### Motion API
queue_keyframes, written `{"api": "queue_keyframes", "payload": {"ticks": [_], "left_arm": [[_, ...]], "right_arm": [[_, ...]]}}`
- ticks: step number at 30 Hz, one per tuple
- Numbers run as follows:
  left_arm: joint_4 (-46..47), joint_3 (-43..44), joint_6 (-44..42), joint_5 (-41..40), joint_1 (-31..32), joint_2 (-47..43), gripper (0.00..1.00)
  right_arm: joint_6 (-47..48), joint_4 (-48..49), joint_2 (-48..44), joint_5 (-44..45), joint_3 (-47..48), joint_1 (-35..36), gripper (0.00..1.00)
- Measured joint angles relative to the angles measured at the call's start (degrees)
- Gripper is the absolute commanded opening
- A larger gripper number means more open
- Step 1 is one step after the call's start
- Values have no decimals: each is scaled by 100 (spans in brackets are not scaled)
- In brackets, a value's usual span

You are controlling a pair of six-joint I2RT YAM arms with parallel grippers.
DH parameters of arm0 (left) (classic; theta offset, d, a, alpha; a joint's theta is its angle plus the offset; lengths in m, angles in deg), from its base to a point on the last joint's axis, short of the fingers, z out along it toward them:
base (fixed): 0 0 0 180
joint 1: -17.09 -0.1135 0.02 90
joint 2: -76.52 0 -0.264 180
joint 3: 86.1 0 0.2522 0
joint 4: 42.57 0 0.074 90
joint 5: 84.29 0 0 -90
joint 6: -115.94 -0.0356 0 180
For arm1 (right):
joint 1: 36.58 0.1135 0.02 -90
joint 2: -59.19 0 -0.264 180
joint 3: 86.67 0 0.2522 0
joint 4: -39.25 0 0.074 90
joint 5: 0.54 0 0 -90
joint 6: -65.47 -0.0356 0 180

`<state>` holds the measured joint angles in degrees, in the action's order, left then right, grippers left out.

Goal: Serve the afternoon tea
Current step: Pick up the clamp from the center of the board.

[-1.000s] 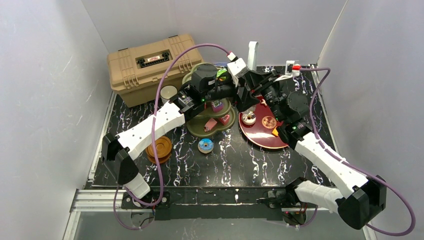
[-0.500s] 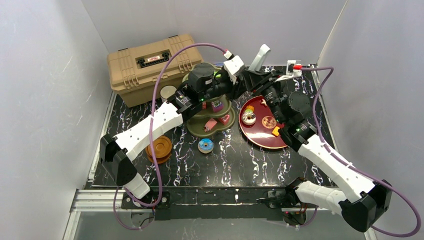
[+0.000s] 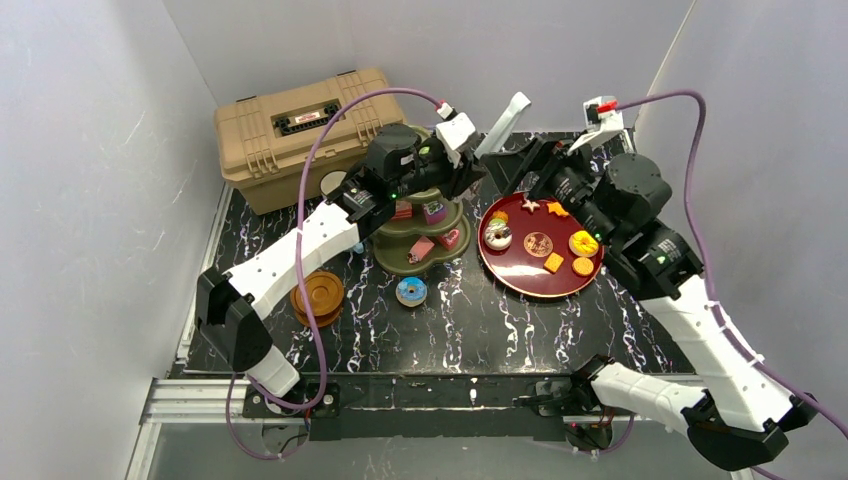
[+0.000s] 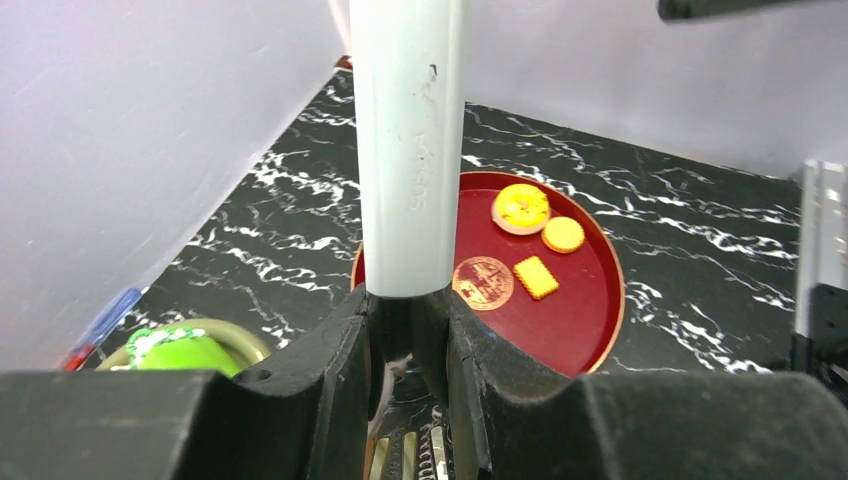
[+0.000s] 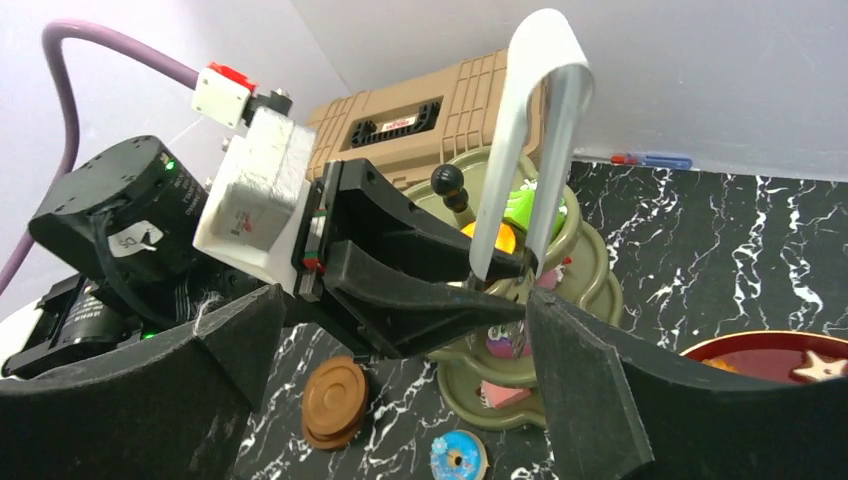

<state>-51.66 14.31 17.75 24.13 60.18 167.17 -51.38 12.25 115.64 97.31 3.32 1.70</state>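
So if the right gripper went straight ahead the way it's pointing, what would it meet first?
Probably the left gripper and the white tongs it holds, right ahead in the right wrist view. The green tiered stand sits behind them. Depth is hard to judge.

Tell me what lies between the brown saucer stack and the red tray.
The blue-iced donut lies between the saucer stack and the red tray; the top view shows it.

tongs (image 3: 503, 120): tilted rightward | right end effector (image 3: 533, 165): withdrawn off plate (image 3: 515, 264)
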Motion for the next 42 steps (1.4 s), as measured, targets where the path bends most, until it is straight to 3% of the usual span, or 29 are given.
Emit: {"api": "queue_keyframes", "payload": {"ticks": [5, 11, 26, 31, 37, 42], "left_arm": [[-46, -76, -11, 713, -11, -90, 17], [-310, -79, -20, 1220, -44, -170, 17], [-343, -79, -79, 1167, -87, -219, 20], [-345, -79, -181, 1211, -81, -267, 22], [-345, -111, -409, 1263, -17, -380, 23], [-345, -260, -538, 1207, -52, -468, 25]], "right_arm": [[321, -999, 422, -369, 949, 0, 98], [492, -1506, 868, -614, 1333, -2, 98], [612, -2706, 699, -260, 1513, -7, 98], [570, -2465, 715, -50, 1351, -9, 98], [402, -1784, 1115, -142, 1211, -83, 87], [214, -1449, 1250, -531, 1014, -376, 58]]}}
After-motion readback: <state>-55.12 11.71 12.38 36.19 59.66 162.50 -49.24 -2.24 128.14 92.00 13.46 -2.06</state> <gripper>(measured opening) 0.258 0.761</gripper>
